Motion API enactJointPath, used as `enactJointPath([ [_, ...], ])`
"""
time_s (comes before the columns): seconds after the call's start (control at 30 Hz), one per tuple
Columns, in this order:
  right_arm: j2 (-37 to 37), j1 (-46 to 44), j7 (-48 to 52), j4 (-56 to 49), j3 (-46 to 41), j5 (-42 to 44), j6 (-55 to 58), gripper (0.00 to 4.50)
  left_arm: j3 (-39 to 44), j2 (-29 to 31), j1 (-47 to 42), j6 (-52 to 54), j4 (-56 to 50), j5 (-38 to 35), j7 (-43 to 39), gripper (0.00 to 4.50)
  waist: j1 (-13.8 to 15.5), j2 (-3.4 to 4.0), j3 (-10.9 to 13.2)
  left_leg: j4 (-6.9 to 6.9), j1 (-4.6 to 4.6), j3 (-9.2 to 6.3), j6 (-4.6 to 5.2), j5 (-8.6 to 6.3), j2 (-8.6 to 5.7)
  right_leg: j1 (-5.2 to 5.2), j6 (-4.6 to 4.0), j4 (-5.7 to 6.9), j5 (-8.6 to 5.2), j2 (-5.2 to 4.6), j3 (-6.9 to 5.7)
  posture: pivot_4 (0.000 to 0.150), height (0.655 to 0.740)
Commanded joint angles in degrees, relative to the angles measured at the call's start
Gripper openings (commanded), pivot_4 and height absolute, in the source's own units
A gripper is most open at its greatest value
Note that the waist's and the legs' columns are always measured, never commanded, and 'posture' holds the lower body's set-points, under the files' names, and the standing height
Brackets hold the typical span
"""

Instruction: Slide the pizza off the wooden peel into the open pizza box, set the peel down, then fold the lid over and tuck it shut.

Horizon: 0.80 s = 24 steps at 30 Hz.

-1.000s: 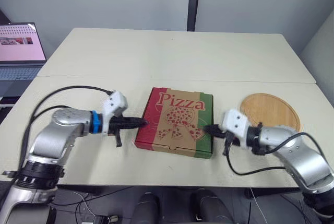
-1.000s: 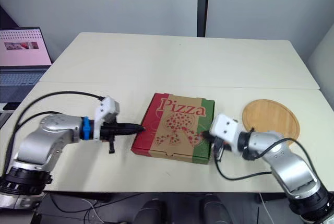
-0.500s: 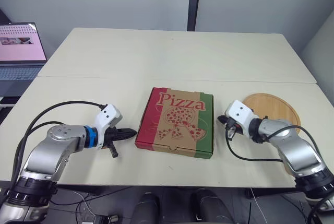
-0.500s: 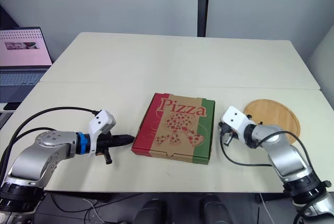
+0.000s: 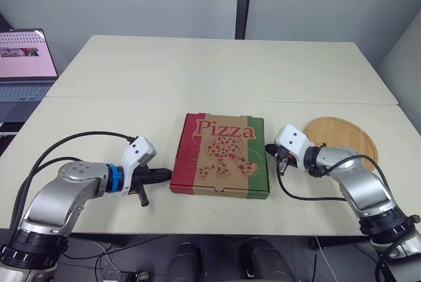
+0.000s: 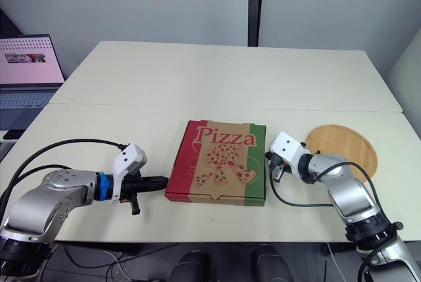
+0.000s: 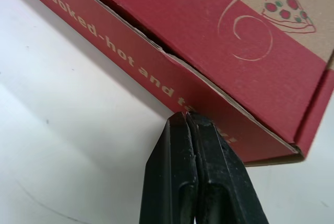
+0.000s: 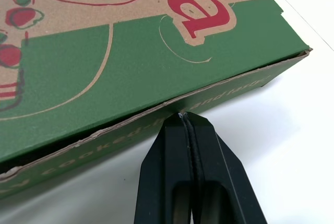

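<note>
Closed pizza box [image 5: 220,164] flat on the table [image 5: 197,71]. At the box's left wall, left jaws clenched, empty. At its right wall, right jaws clenched, empty. Wooden peel [image 5: 342,139] just right of the box.

The pizza box [image 5: 220,156] lies flat with its lid down on the bench [image 5: 217,71], near the front edge and about midway along it. The wooden peel [image 5: 345,136] lies on the bench to the right of the box, slightly farther back and apart from it. The left gripper [image 5: 164,175] sits just left of the box, fingers at its left wall. The right gripper [image 5: 270,148] sits between box and peel, fingers at the right wall. A laptop [image 5: 23,65] stands beyond the bench's left edge
</note>
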Motion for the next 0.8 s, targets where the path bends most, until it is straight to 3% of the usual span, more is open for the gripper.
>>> enactJointPath([
  [0.03, -1.77, 1.07, 1.59, -3.34, -2.42, 1.28, -0.47, 0.06, 2.27, 1.89, -0.3, -2.1, 0.09, -0.28, -0.88, 0.0, 0.06, 0.0, 0.0, 0.0, 0.0, 0.0, 0.0, 0.0, 0.0, 0.0, 0.0, 0.0, 0.0, 0.0, 0.0, 0.15, 0.7325],
  [0.17, -6.07, 5.42, 5.11, -8.55, -10.92, 7.82, 2.26, 0.06, 7.05, 5.68, 2.52, -4.43, 2.73, 0.57, -1.14, 0.0, 0.11, 0.04, 0.02, -0.02, -0.03, -0.01, 0.0, 0.0, 0.0, -0.02, 0.0, -0.03, -0.01, -0.02, -0.01, 0.15, 0.7325],
  [0.3, -12.5, 11.46, 8.87, -10.8, -20.91, 11.63, 0.79, 0.06, 10.9, 9.19, 7.72, -13.95, 5.95, 6.57, 1.39, 0.0, 0.13, 0.05, 0.03, -0.05, -0.01, 0.01, 0.0, 0.0, -0.01, 0.0, 0.19, -0.06, -0.12, -0.1, -0.02, 0.15, 0.7325],
  [0.4, -17.17, 16.35, 10.08, -4.99, -28.63, 9.45, -6.25, 0.06, 16.06, 8.96, 11.6, -20.97, 7.88, 7.61, 1.59, 0.0, 0.22, 0.04, 0.02, -0.05, 0.02, 0.05, 0.0, 0.0, 0.05, 0.02, 0.18, -0.06, -0.21, -0.26, -0.04, 0.15, 0.7325],
  [0.53, -22.08, 22.06, 12.71, 5.04, -36.33, 8.11, -13.46, 0.06, 20.41, 7.87, 12.69, -22.74, 11.44, 5.99, 1.96, 0.0, 0.37, 0.03, 0.02, -0.06, 0.03, 0.16, 0.0, 0.0, 0.0, 0.02, 0.14, -0.06, -0.25, -0.65, -0.12, 0.15, 0.7325],
  [0.8, -27.0, 23.82, 11.57, 21.58, -38.94, 3.51, -24.73, 0.06, 21.29, 8.76, 13.17, -21.35, 14.39, 6.15, 1.13, 0.0, 0.0, 0.03, 0.02, -0.06, 0.12, 0.31, 0.0, 0.0, -0.07, 0.06, 0.24, -0.06, -0.25, -0.58, -0.01, 0.15, 0.7325],
])
